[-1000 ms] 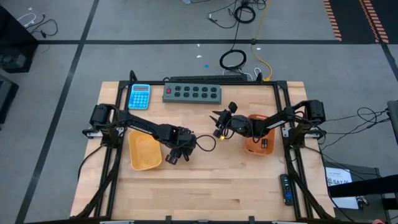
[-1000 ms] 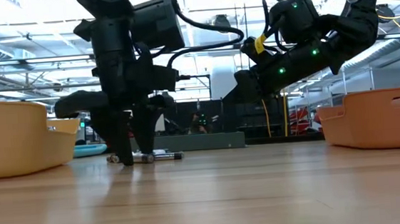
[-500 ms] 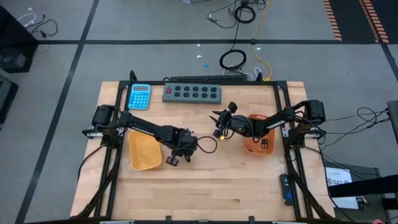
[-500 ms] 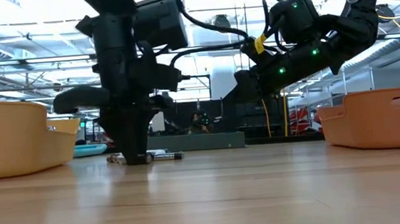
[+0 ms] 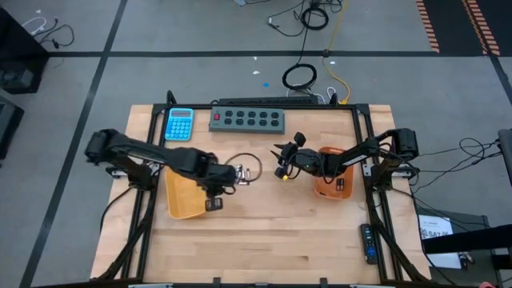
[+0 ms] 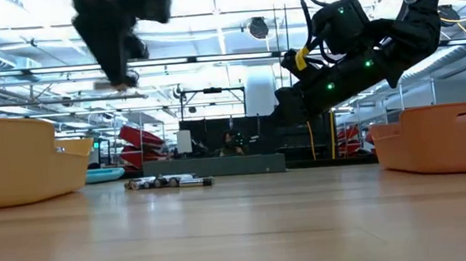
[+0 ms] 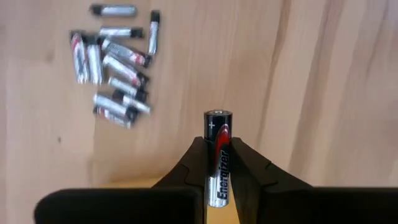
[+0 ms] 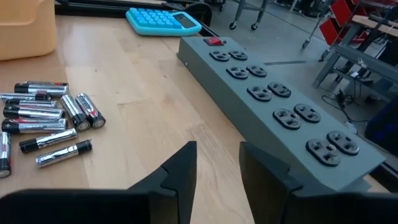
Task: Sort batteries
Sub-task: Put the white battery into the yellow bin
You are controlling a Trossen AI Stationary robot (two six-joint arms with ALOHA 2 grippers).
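Note:
A pile of several batteries (image 7: pixel 115 62) lies on the wooden table between the two trays, and also shows as batteries (image 8: pixel 46 121) and batteries (image 6: pixel 169 182). My left gripper (image 7: pixel 217 142) is shut on one black-and-red battery (image 7: pixel 218 127). That gripper (image 5: pixel 214 203) hangs high over the right rim of the yellow tray (image 5: pixel 186 194), and is seen raised (image 6: pixel 116 73) in the low view. My right gripper (image 8: pixel 217 158) stands open and holds nothing. It hovers (image 5: pixel 280 162) left of the orange tray (image 5: pixel 332 184), facing the pile. My left gripper pinches the battery's body (image 7: pixel 217 171) between its two fingers, which point down from above. The battery lies across the fingers, and its plus end (image 7: pixel 218 115) sticks out to the side. It is lifted clear of the table.
A grey power strip (image 5: pixel 247 119) and a blue calculator (image 5: pixel 179 124) lie along the table's far edge. A dark cable loop (image 5: pixel 244 168) hangs off my left arm. The yellow tray (image 6: pixel 19 168) and the orange tray (image 6: pixel 442 135) flank the bare wood in the middle.
My left gripper has shut on one battery at the pile. It has then risen high off the table with it and gone a little toward the yellow tray. The other batteries lie where they were.

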